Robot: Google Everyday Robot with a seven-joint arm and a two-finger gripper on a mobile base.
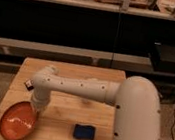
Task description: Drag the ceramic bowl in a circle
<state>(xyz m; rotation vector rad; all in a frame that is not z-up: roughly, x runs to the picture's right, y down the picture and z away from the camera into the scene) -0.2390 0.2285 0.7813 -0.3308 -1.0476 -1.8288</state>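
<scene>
My gripper at the ceramic bowl's back rim, bowl front-left on the table, sponge to its right.

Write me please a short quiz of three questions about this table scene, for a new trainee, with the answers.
1. True or false: the ceramic bowl sits at the table's near left corner.
2. Which thing lies right of the bowl: A) blue sponge, B) green cup, C) metal spoon?
3. Fill in: the gripper is at the bowl's ____ rim.

Key
1. True.
2. A.
3. Upper right; the arm reaches down to it from the right.
</scene>
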